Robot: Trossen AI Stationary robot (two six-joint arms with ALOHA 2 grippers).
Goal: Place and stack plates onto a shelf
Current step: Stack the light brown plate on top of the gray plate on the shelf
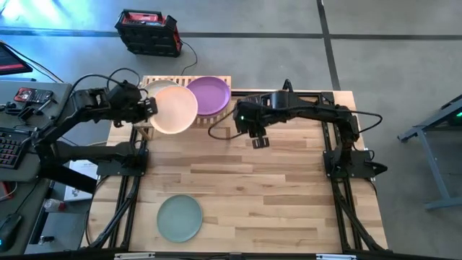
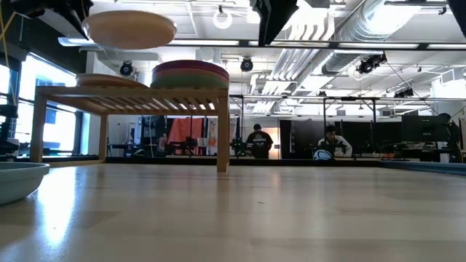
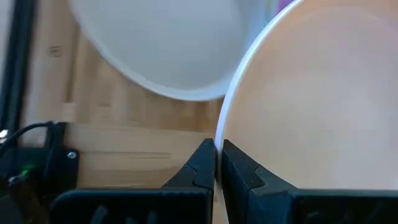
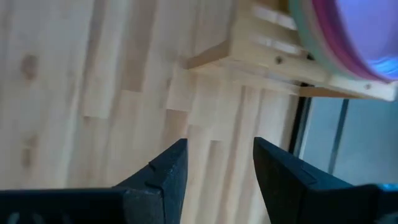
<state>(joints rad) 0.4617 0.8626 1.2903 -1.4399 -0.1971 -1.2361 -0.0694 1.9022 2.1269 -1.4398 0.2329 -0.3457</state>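
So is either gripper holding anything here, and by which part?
The left gripper is shut on the rim of the peach plate, holding it above the shelf. The right gripper is open and empty, beside the shelf.

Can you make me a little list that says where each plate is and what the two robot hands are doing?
peach plate: held by its rim, lifted above the shelf's left half
left gripper: shut on the peach plate's edge
beige plate: lying on the shelf, under the peach plate
purple plate: top of the stack on the shelf's right half
sage green plate: alone on the table, near the front edge
right gripper: open, empty, over the table beside the shelf
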